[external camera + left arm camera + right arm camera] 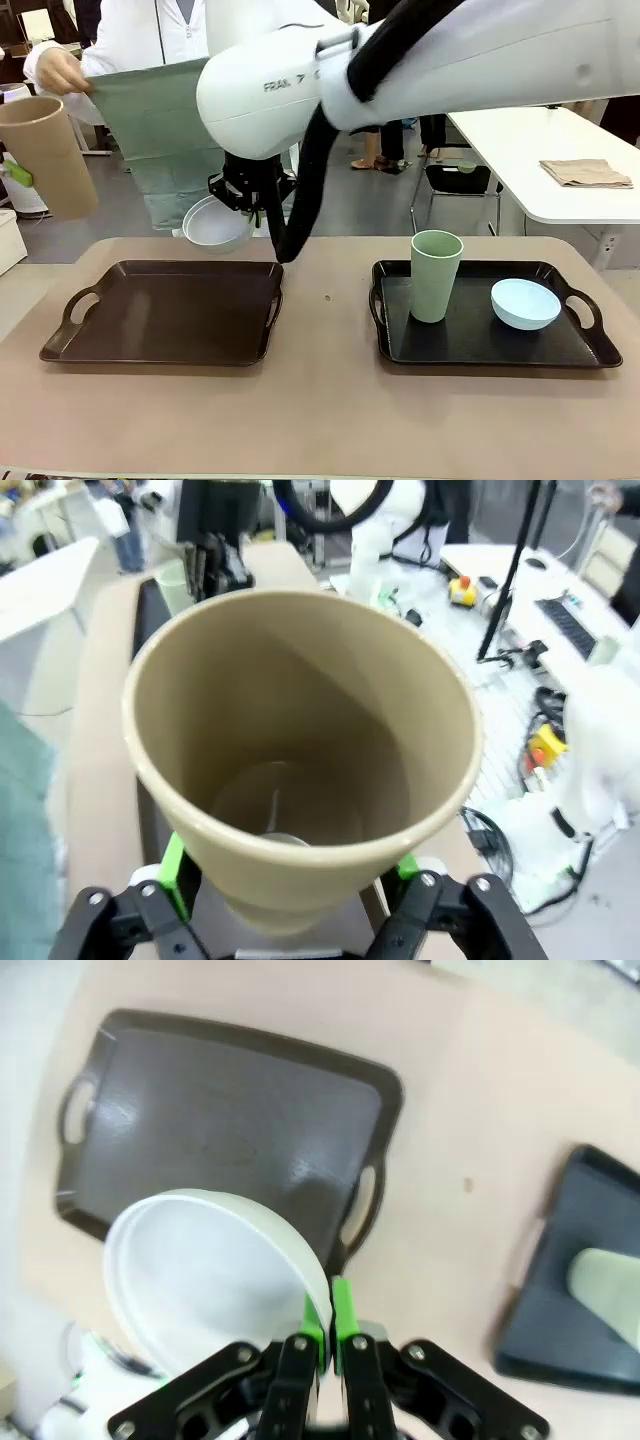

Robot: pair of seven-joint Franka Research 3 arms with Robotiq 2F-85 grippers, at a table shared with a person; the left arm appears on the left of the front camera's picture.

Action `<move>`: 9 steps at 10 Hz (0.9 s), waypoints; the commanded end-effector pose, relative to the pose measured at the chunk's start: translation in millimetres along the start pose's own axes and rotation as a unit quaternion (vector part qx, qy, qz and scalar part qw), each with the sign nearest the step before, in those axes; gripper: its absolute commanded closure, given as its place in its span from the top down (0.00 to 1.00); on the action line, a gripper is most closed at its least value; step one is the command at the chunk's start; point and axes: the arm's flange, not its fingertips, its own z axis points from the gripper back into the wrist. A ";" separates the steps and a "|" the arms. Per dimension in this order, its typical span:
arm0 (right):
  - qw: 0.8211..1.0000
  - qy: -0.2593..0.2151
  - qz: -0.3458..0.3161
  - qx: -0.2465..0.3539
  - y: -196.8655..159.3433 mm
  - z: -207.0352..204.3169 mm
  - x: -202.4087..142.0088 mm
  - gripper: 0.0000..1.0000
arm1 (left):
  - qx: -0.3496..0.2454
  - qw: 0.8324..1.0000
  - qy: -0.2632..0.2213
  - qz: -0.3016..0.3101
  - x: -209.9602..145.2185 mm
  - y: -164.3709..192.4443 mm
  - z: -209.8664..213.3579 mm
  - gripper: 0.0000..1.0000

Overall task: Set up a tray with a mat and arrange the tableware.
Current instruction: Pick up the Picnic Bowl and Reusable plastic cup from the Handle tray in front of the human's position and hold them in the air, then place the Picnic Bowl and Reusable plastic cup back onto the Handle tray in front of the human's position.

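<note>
The tan cup [45, 155] hangs tilted in the air at the far left, and my left gripper [290, 880] is shut on its lower part [300, 750] with a green pad on either side. My right arm reaches across the middle. Its gripper [327, 1325] is shut on the rim of the white bowl [210, 1280], which hangs above the far edge of the bare brown tray [165, 312]. On the black tray [470, 345] at the right, the sage green cup [436, 275] stands upright beside the pale blue bowl [525, 303]. A person across the table holds up a grey-green mat [150, 110].
The tan tabletop [325, 420] lies bare in front of and between the two trays. A white side table [560, 150] with a folded beige cloth [587, 173] stands at the back right. My right arm's large white link [420, 70] spans the upper middle of the front view.
</note>
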 end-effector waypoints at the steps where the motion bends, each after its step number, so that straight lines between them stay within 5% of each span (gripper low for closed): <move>1: 1.000 -0.012 0.000 0.028 -8.7 -0.8 -30.2 0.00 | -0.006 1.000 -0.011 0.003 -21.0 3.9 -0.8 0.00; 2: 1.000 0.000 0.000 0.000 0.0 0.0 0.0 0.00 | -0.006 1.000 -0.011 0.003 -21.0 3.9 -0.8 0.00; 9: 1.000 0.000 0.000 0.000 0.0 0.0 0.0 0.00 | -0.006 1.000 -0.011 0.003 -21.0 3.9 -0.8 0.00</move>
